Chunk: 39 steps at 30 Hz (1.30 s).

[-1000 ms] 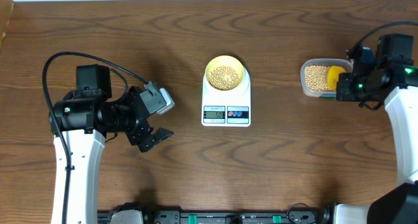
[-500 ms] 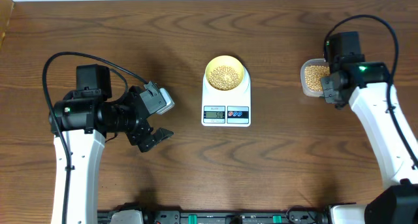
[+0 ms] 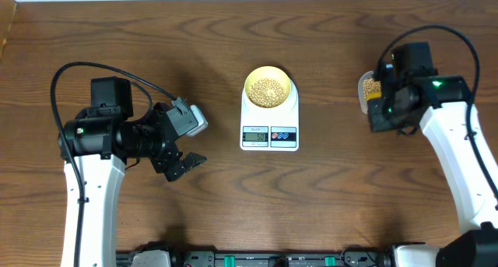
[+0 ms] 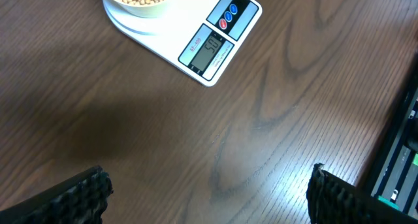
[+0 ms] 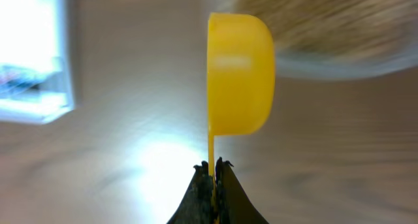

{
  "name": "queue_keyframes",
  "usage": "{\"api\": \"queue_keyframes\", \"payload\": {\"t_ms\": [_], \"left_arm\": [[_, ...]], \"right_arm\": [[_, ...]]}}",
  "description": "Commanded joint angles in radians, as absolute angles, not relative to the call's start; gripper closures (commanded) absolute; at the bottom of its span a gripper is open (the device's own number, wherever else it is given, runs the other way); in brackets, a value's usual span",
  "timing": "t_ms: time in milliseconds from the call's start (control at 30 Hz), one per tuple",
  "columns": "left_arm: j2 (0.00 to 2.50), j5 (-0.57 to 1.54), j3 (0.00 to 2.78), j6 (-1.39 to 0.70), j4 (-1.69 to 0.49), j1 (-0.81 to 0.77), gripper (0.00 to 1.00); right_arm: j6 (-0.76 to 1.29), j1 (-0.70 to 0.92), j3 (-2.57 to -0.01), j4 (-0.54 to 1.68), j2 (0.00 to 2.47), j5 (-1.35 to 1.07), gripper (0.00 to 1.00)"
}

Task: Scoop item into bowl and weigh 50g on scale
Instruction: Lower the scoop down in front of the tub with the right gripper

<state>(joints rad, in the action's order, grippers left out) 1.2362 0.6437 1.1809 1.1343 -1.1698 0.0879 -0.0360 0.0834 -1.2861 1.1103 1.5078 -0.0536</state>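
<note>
many small round tan beans (image 3: 269,89) are being held in a smooth cream bowl (image 4: 140,10), which is sitting on the far end of a flat white plastic scale (image 3: 269,123); its grey display and red and blue buttons are facing the near edge. the scale is lying at the middle of a dark, grained wooden table (image 3: 233,205). the left gripper (image 4: 209,204) is being held spread wide, its ribbed black fingers (image 4: 81,192) hanging above bare wood, well left of the scale and touching nothing. the right gripper (image 5: 213,166) is being pressed together on the thin handle of a glossy yellow scoop (image 5: 239,74), whose cup is being held on edge in a blurred view. more beans are lying in a clear plastic tub (image 3: 367,92) just beside that gripper, well right of the bowl. open wood is lying between the scale and each arm.
</note>
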Motion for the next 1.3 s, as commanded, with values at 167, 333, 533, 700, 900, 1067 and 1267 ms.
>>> {"api": "queue_keyframes", "payload": {"t_ms": [167,333,533,700,900,1067,1267], "left_arm": [[1.233,0.638,1.172,1.151,-1.172,0.086,0.02],[1.233,0.639,1.172,1.151,-1.172,0.086,0.02],[1.233,0.639,1.172,1.151,-1.172,0.086,0.02],[1.233,0.639,1.172,1.151,-1.172,0.086,0.02],[1.233,0.638,1.172,1.151,-1.172,0.086,0.02],[1.233,0.639,1.172,1.151,-1.172,0.086,0.02],[1.233,0.639,1.172,1.151,-1.172,0.086,0.02]], "right_arm": [[-0.064,0.03,-1.169,1.219,1.482,-0.603,0.99],[-0.001,0.009,-0.957,1.038,1.482,-0.767,0.99],[0.161,0.001,-0.753,0.762,1.482,-0.796,0.99],[0.201,0.001,-0.684,0.688,1.482,-0.79,0.98],[0.21,0.001,-0.658,0.694,1.482,-0.784,0.62],[0.265,0.001,-0.658,0.738,1.482,-0.67,0.01],[0.321,0.001,-0.66,0.854,1.478,-0.476,0.01]]}}
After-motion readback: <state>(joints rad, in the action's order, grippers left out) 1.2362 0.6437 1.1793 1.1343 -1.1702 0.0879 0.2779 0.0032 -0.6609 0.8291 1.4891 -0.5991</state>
